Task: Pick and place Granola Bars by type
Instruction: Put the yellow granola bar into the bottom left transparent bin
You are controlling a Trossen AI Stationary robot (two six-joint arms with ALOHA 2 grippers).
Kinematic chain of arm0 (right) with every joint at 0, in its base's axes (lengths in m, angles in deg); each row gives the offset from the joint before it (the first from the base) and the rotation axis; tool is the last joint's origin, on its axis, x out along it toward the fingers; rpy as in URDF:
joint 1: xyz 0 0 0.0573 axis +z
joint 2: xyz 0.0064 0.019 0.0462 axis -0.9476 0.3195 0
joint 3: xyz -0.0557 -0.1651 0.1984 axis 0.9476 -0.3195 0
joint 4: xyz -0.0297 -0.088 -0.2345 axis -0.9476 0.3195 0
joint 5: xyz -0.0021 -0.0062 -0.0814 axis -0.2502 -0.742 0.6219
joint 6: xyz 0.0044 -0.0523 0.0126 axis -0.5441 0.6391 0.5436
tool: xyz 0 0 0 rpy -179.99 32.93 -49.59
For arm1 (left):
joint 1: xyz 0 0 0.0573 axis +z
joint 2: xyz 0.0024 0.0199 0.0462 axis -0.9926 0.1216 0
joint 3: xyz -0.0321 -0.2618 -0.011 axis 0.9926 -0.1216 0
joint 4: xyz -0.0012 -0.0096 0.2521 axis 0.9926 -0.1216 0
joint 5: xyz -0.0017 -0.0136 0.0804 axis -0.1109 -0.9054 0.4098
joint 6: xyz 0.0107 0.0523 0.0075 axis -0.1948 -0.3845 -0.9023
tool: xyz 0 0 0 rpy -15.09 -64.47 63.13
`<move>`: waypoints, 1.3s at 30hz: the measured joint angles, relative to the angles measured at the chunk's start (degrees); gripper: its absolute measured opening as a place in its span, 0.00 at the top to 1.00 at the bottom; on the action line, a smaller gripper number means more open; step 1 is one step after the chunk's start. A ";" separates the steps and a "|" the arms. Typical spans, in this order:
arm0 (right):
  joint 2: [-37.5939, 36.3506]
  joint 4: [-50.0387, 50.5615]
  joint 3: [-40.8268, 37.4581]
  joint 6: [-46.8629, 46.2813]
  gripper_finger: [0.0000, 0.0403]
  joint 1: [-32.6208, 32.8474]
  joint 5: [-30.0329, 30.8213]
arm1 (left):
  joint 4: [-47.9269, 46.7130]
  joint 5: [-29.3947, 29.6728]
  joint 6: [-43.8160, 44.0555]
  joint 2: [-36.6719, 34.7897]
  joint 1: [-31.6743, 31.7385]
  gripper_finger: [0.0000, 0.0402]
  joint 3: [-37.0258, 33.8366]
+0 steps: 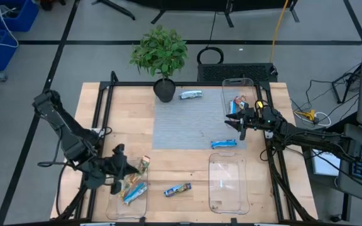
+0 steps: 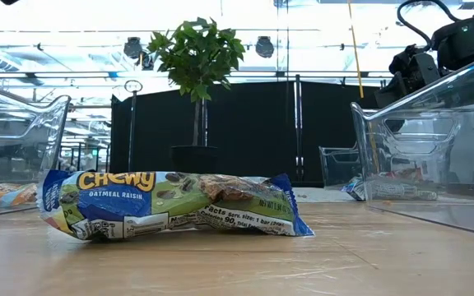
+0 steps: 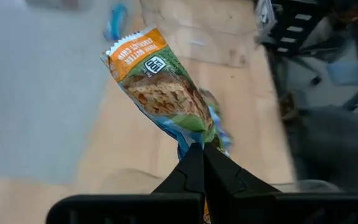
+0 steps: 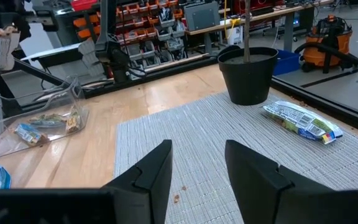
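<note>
My left gripper (image 1: 134,167) is shut on an orange-and-green granola bar (image 3: 160,93) and holds it in the air over the near-left clear tray (image 1: 126,196). That tray has several bars in it. Loose bars lie on the grey mat (image 1: 190,95), at the mat's near right corner (image 1: 224,144) and on the wood near the front (image 1: 177,189). My right gripper (image 4: 197,168) stands open and empty over the mat's right edge, beside the far right tray (image 1: 241,94), which also has bars in it. My left gripper pinches the bar by the crimped end of its wrapper (image 3: 199,140) between its two shut fingers. The rest of the bar sticks out past the fingertips, with its orange end (image 3: 132,50) farthest away. The bar is lifted clear of the table and the tray.
An empty clear tray (image 1: 227,182) sits at the near right. A potted plant (image 1: 162,59) stands at the mat's far edge. In the low view, the front bar (image 2: 171,205) lies across the foreground between the tray walls.
</note>
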 joint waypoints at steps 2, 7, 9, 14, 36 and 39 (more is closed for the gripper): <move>0.00 -0.02 0.00 0.11 0.65 -0.02 0.00 | 0.06 4.89 -5.77 -0.06 -0.92 1.00 0.00; 0.00 -0.06 -0.01 0.32 0.65 0.00 0.00 | 3.06 13.25 -14.21 -4.49 -2.00 1.00 -3.48; 0.00 -0.06 0.00 0.42 0.65 -0.02 0.01 | 5.52 13.50 -14.88 -8.50 -0.29 1.00 -7.44; -0.02 -0.71 -0.02 0.44 0.65 0.00 0.04 | 20.90 6.08 -26.51 -22.76 7.88 1.00 -20.84; 0.02 0.49 -0.01 -0.59 0.65 0.00 0.15 | 13.17 -45.45 -29.84 -43.80 35.93 1.00 -23.93; 0.02 0.72 -0.01 -0.61 0.65 -0.02 0.15 | 10.68 -46.92 -24.34 -43.73 35.87 1.00 -23.89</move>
